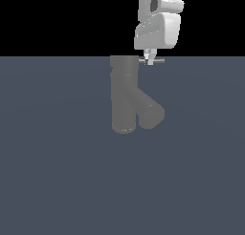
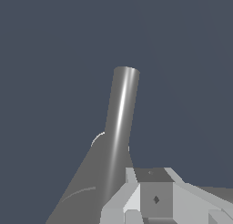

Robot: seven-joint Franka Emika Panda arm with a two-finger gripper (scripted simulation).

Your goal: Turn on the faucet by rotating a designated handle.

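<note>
**Gripper at the handle, beside the faucet's cap**

The faucet (image 1: 125,98) stood near the middle of the exterior view, its thick upright cylinder rising from the floor (image 1: 57,172) and its short spout branching down toward the exterior view's right. The handle (image 1: 158,60), a thin pale rod, projected sideways from the cap toward that same right side. The gripper (image 1: 150,58) hung directly over the rod, fingers pointing down and together on one side of it close to the cap. That placement probably served the task: a push against the rod from there would swing it about the cylinder's axis. Whether the fingers were touching the rod or only stood beside it could not be told; they looked narrow, but the detail was too small.

In the wrist view a shiny grey cylinder of the faucet (image 2: 122,118) ran away from the camera, with part of the gripper (image 2: 154,198) in the foreground.

The floor was a flat, plain slate-blue plane; beyond its edge the background was black
</note>
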